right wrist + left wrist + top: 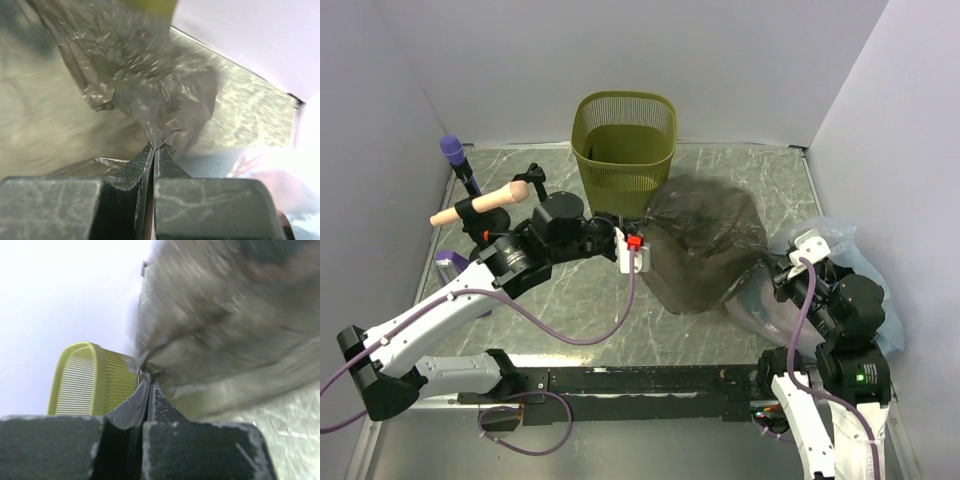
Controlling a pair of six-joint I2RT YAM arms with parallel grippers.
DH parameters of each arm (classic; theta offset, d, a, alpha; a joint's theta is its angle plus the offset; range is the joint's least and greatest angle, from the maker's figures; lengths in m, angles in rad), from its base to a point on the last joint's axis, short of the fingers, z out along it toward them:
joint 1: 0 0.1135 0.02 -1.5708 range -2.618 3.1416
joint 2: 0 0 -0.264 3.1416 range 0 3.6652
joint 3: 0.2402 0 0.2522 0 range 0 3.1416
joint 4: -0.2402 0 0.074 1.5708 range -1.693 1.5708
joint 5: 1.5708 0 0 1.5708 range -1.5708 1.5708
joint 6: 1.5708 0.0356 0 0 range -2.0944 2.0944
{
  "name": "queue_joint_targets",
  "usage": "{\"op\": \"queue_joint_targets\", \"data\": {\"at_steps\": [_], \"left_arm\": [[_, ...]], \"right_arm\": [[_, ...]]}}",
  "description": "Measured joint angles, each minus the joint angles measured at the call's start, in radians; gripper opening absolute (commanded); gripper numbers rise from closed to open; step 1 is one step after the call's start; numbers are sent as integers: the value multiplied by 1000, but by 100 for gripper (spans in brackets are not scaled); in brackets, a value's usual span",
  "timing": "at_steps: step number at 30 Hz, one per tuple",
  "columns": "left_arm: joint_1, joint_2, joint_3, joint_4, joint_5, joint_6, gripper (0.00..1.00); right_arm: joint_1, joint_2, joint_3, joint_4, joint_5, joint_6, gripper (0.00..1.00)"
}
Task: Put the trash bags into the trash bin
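Observation:
The olive-green trash bin (625,140) stands upright at the back of the table, its mouth open. A dark grey translucent trash bag (705,245) hangs stretched just in front and to the right of it. My left gripper (638,252) is shut on the bag's left edge. In the left wrist view its tips (146,375) pinch the film (225,330), with the bin (90,382) behind. My right gripper (777,275) is shut on the bag's right edge. The right wrist view shows its tips (156,146) clamping a fold of the film (150,85).
A clear bluish bag (855,275) with pinkish contents lies at the right wall, under my right arm, and shows in the right wrist view (270,172). A purple-headed tool (453,152) and a beige handle (485,203) stand at the left. White walls enclose the table.

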Motion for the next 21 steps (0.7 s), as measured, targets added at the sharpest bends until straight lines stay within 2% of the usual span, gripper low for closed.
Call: {"op": "queue_joint_targets", "data": {"at_steps": [5, 6, 12, 14, 19, 21], "left_arm": [[1, -1, 0, 57, -14, -77, 1], [1, 2, 0, 59, -18, -93, 8], [3, 27, 51, 5, -42, -152, 66], [10, 28, 93, -42, -42, -157, 81], [38, 28, 243, -180, -38, -180, 95], [77, 37, 325, -223, -19, -220, 95]], "right_arm": [[1, 58, 20, 3, -51, 19, 0], [2, 70, 23, 6, -52, 24, 0], [1, 140, 43, 49, -23, 57, 0], [1, 169, 64, 75, 12, 64, 0], [1, 246, 112, 151, 56, 69, 0], [1, 280, 120, 185, 60, 71, 0]]}}
